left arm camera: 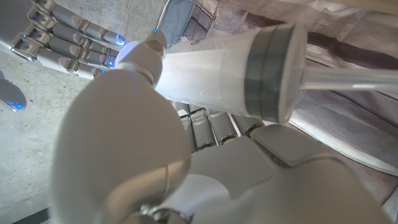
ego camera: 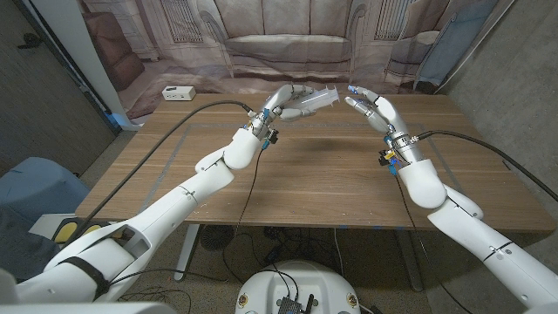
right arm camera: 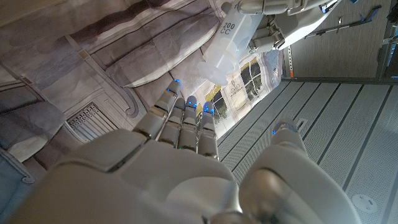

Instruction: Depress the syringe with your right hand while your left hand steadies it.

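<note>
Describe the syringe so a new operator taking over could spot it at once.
Start at the far edge of the wooden table, in front of the sofa backdrop. There the left hand holds the syringe in the air, plunger end toward the open right hand. It is a large clear plastic barrel with a grey plunger seal inside, marked 200 CC.

left arm: stretched forward over the bench, raised | left hand: fingers closed around the syringe, held up in the air | right arm: extended, wrist lifted | right hand: fingers apart, holding nothing, just beside the syringe's plunger end
</note>
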